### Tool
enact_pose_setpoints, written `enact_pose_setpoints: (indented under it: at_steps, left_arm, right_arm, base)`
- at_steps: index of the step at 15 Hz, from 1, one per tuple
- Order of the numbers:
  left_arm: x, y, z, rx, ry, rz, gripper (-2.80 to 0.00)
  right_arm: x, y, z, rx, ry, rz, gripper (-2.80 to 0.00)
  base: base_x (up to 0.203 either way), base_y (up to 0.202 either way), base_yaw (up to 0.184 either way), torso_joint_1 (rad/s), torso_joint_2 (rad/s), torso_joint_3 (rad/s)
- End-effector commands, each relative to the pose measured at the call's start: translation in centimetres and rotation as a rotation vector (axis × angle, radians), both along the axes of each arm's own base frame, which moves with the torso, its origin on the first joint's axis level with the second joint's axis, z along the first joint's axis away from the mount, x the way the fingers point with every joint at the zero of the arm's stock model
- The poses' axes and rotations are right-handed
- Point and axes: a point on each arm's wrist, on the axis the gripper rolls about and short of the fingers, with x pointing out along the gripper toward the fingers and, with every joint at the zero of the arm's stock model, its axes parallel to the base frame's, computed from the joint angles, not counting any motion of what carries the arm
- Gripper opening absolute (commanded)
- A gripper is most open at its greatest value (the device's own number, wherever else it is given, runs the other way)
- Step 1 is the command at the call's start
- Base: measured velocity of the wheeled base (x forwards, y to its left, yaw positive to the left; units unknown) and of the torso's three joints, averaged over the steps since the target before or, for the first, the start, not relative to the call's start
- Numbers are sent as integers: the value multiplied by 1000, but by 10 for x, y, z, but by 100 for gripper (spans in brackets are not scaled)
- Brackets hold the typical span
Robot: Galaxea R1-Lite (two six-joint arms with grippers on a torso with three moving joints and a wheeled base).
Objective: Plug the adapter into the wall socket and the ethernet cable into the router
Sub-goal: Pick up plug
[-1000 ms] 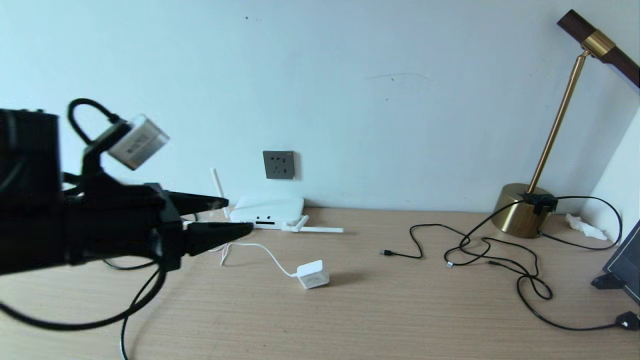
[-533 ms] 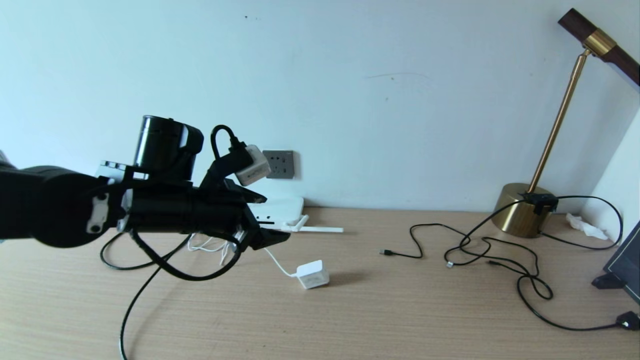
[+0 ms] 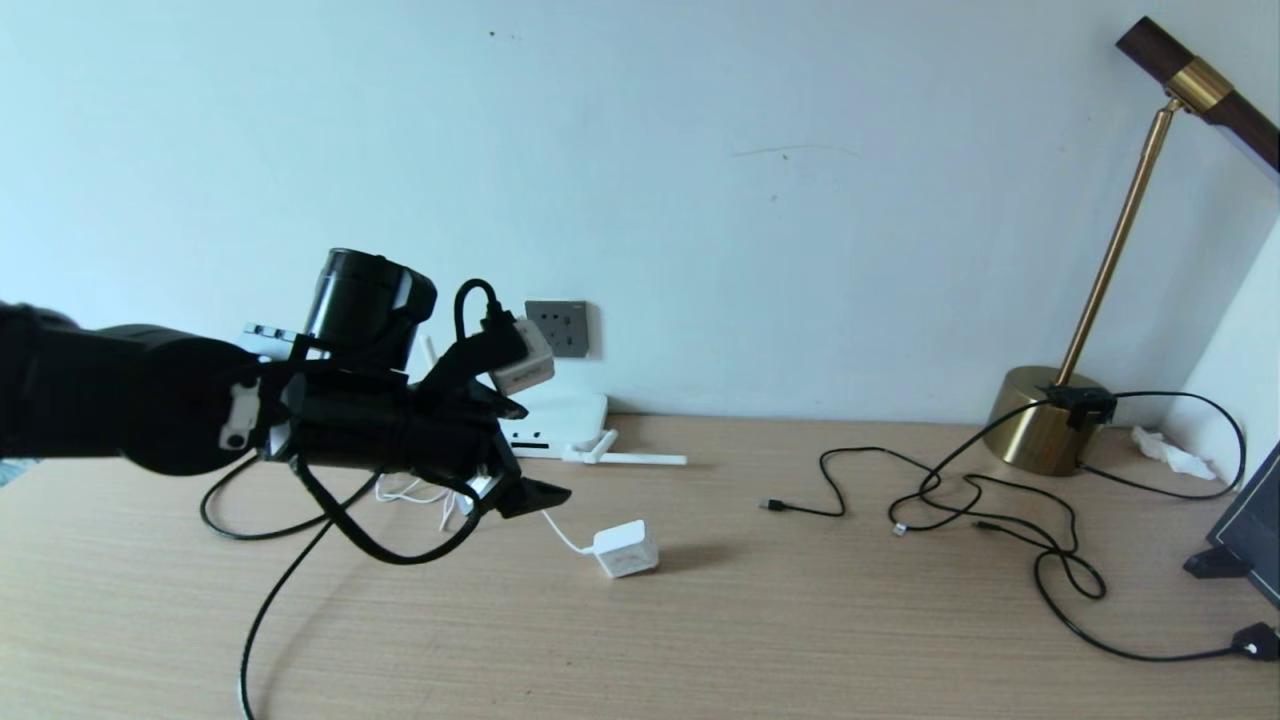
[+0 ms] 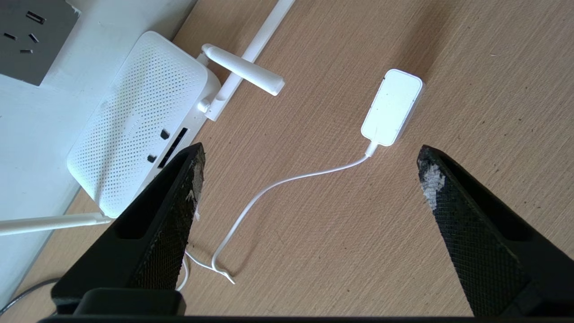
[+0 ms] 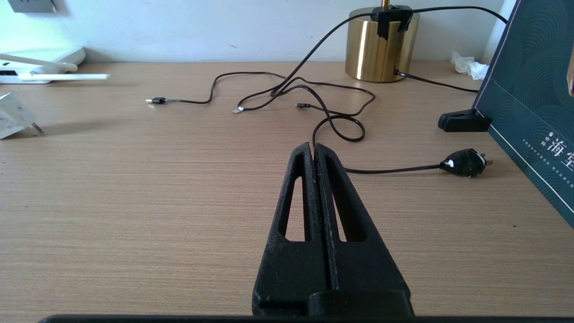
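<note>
The white adapter [image 3: 625, 548] lies on the wooden table with its thin white cord [image 4: 278, 184] running back toward the router [image 3: 550, 420]. The router sits against the wall under the dark grey wall socket [image 3: 557, 328]. My left gripper [image 3: 545, 452] hovers open above the table between router and adapter [image 4: 392, 107], with nothing between its fingers. A black cable [image 3: 240, 537], probably the ethernet cable, loops on the table left of the router; its plug end is hidden behind my arm. My right gripper [image 5: 314, 146] is shut and empty, low over the table's right side.
A brass lamp [image 3: 1040, 420] stands at the back right with thin black cables [image 3: 950, 500] tangled in front of it. A black plug [image 3: 1255, 640], a dark board [image 3: 1250, 530] and a crumpled tissue [image 3: 1170, 450] sit at the right edge.
My left arm has swung forward and to the right, ending above the cord between router and adapter. Its gripper stayed open. Nothing on the table moved.
</note>
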Motion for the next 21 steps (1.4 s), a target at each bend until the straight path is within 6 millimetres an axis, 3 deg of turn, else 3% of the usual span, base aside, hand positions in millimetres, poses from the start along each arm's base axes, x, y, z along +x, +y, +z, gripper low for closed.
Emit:
enact_pose_setpoints:
  at_steps: [1, 12, 18, 21]
  left_arm:
    - [-1, -3, -1, 6, -2, -17, 0]
    - [-2, -9, -2, 127, -80, -116, 0]
    - [10, -13, -14, 228, -114, -195, 0]
    - [19, -29, -20, 223, -111, -242, 0]
  right_arm:
    - [1, 0, -3, 0, 9, 0, -280]
    - [1, 0, -3, 0, 9, 0, -280]
    - [1, 0, -3, 0, 9, 0, -280]
    - [1, 0, -3, 0, 9, 0, -280]
  base:
    - [0, 0, 0, 0, 0, 0]
    - [0, 0, 0, 0, 0, 0]
    - [0, 0, 0, 0, 0, 0]
    - [0, 0, 0, 0, 0, 0]
